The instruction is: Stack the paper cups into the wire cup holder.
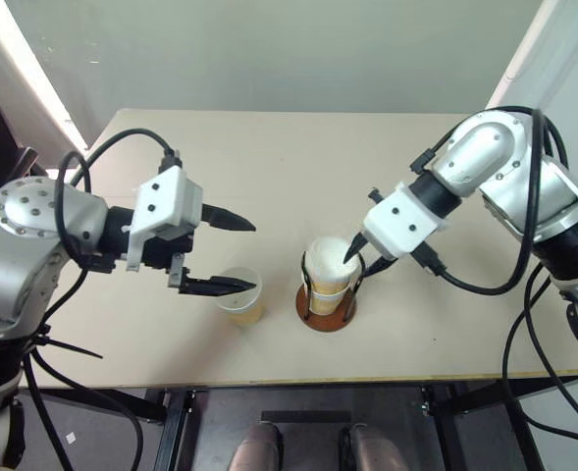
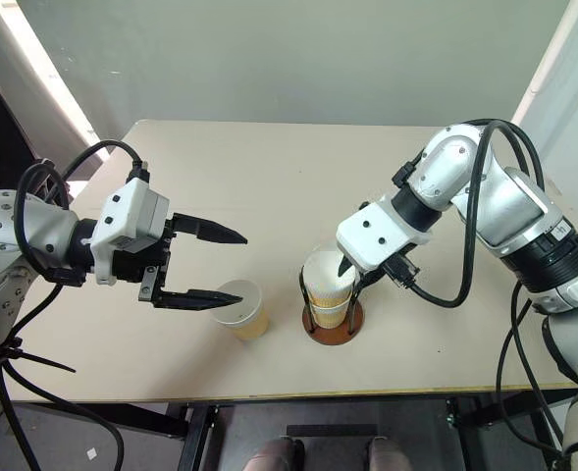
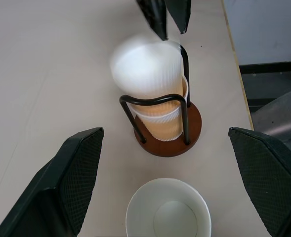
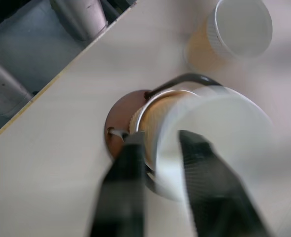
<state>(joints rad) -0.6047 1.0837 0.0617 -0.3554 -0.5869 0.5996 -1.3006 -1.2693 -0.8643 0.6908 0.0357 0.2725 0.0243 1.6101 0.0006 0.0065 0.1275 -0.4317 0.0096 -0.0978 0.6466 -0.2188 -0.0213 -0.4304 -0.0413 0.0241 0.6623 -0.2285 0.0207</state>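
Second cup (image 1: 330, 257) is dropping into the holder (image 1: 325, 312); right gripper (image 1: 351, 252) jaws look parted astride its rim, grip uncertain. Left gripper (image 1: 232, 255), jaws apart, must take the cup (image 1: 241, 294) at the holder's nine o'clock.

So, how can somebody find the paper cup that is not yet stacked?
On the beige table, find the wire cup holder with its reddish-brown base. The loose paper cup stands upright beside it, under the left pincer, alone, on no base.
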